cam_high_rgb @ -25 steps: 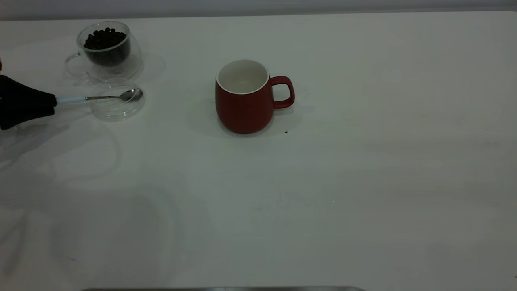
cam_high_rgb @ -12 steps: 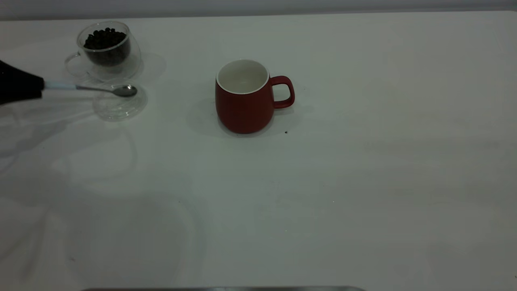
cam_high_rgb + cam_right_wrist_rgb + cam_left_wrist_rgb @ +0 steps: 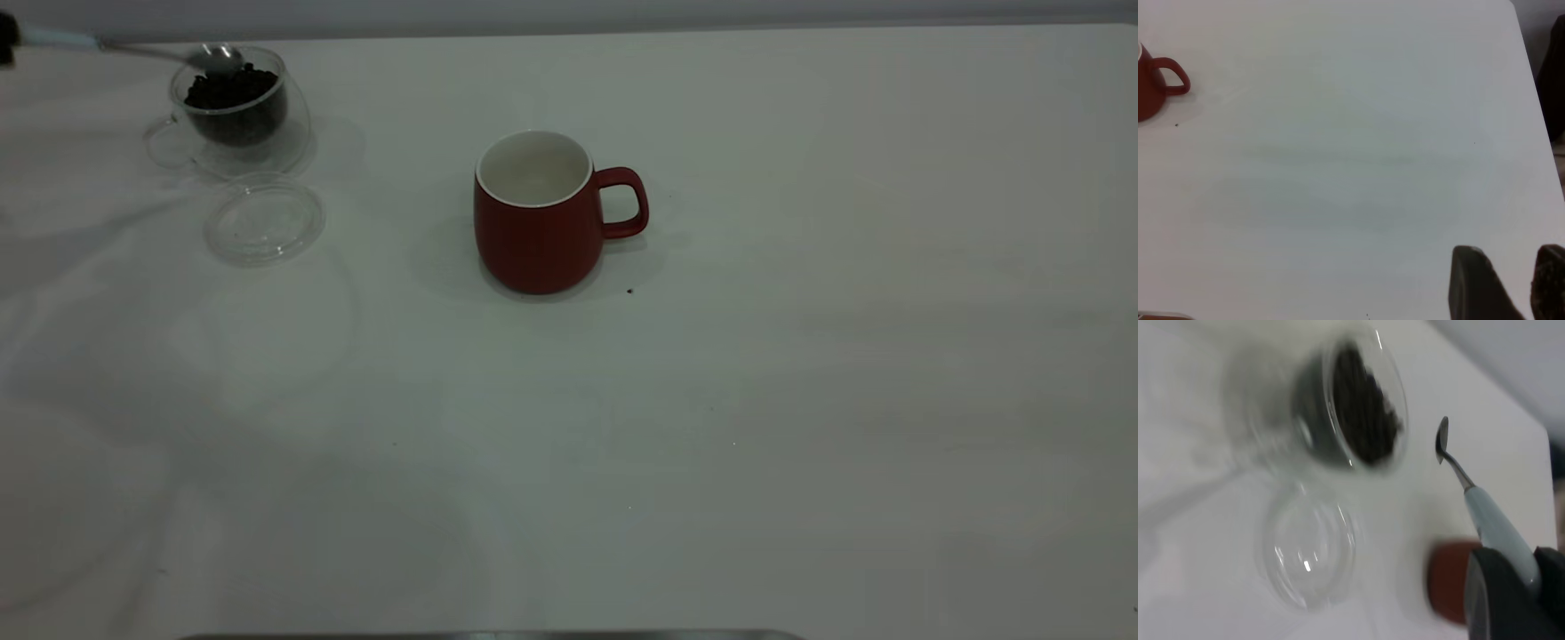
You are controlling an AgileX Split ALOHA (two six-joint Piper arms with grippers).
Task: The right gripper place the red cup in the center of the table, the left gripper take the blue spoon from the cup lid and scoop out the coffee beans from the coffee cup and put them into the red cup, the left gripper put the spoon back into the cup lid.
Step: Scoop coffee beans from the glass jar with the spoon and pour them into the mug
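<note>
The red cup [image 3: 542, 213] stands upright and empty near the middle of the table [image 3: 800, 356]. The clear coffee cup [image 3: 236, 107] with coffee beans [image 3: 233, 89] stands at the far left, and the clear cup lid [image 3: 264, 220] lies empty just in front of it. My left gripper [image 3: 5, 40] is at the far left edge, shut on the pale handle of the blue spoon [image 3: 133, 49]. The spoon's bowl hovers over the coffee cup's rim. In the left wrist view the gripper [image 3: 1521, 570] holds the spoon [image 3: 1491, 520] beside the beans [image 3: 1365, 403]. My right gripper [image 3: 1511, 287] is open and empty, far from the red cup [image 3: 1151, 87].
A tiny dark speck [image 3: 629, 290] lies on the table by the red cup's handle side. The table's far edge runs just behind the coffee cup. A grey strip [image 3: 489, 636] shows at the near edge.
My left gripper has lifted the spoon off the cup lid and carried it back and up, so its bowl is now over the coffee cup. The lid is left empty.
</note>
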